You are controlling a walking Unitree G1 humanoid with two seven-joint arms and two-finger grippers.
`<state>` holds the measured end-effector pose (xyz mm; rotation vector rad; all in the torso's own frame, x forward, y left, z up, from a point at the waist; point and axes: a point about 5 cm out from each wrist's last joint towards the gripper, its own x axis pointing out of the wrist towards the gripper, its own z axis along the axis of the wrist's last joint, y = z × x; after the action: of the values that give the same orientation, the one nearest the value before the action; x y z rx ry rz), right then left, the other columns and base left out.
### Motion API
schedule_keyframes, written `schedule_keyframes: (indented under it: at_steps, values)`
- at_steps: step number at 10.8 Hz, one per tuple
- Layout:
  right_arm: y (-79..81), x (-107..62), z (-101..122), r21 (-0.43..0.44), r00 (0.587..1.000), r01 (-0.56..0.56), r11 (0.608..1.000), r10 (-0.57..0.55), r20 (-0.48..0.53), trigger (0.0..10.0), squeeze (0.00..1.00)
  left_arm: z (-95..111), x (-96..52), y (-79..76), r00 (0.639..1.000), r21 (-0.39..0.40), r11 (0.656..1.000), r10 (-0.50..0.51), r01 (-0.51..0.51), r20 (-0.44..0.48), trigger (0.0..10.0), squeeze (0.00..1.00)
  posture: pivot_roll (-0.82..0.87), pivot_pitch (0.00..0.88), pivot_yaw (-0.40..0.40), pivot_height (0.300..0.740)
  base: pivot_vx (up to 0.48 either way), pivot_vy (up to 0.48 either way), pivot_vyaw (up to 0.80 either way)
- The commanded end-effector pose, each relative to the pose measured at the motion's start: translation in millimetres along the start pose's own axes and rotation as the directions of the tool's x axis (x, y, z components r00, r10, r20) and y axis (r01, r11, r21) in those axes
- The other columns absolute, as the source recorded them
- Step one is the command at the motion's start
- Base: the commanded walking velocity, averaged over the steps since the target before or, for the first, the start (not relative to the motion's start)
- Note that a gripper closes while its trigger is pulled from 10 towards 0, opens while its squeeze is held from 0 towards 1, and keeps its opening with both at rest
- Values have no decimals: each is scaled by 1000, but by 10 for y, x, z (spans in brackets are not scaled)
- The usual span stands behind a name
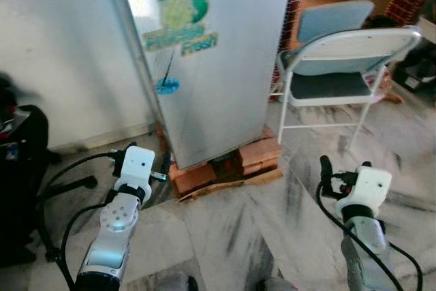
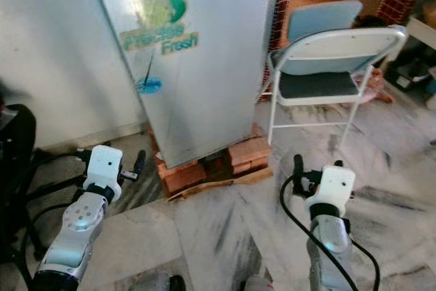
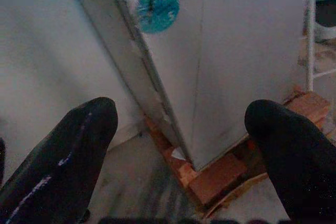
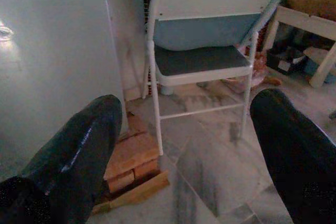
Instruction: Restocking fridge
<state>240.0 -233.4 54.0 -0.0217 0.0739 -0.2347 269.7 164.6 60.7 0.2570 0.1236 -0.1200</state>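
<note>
- we face the fridge [image 1: 204, 59], door shut, standing upright on bricks [image 1: 259, 155] on the marble floor [image 1: 272, 223]; white wall [image 1: 61, 46] on its left, folding chair [image 1: 340, 66] just beside it on its right.
- we see no stock items to load, in either gripper or on the floor.
- left gripper [image 1: 160, 168]: held low, near the fridge's lower left corner, apart from it. in the left wrist view its fingers [image 3: 68, 156] are spread wide with nothing between them; they frame the fridge's near vertical edge and the bricks below.
- right gripper [image 1: 334, 172]: also low, over bare floor, well apart from the fridge and facing the chair. in the right wrist view its fingers [image 4: 79, 150] are parted and hold nothing.
- key relation: the fridge lies ahead of the left gripper and slightly to its right; the fridge's long axis is vertical, so the door edge runs up and down, reaching down to about the grippers' level.
- the left arm is clearly the nearer one to the fridge.
- we cannot make out a handle or which side the hinge is on.
- judgement: task at its start; the door has to be opened first, likely by raising the left gripper to the door edge.
- risk: the chair crowds the right side of the fridge.
</note>
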Motion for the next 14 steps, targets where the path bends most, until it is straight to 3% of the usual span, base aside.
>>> schedule_keyframes:
  at_steps: [1,3,6,14]
  values:
    - [52,55,59,5,1000,-21,1000,21,13,10000,0,-18,5,65,1000,3,1000,26,-26,-7,10000,0,30,49,46,740,0,368,0]
    - [84,114,83,6,999,-39,999,39,15,10000,0,-2,-8,66,1000,2,1000,31,-31,-1,10000,0,54,52,35,740,0,480,0]
    - [217,154,70,10,996,-92,996,92,2,10000,0,-35,-69,100,999,10,999,40,-40,6,10000,0,87,59,10,740,0,480,-571]
    - [227,172,87,0,993,-120,993,120,5,10000,0,-32,-125,31,999,6,999,32,-32,15,10000,0,92,72,-12,740,0,473,-637]
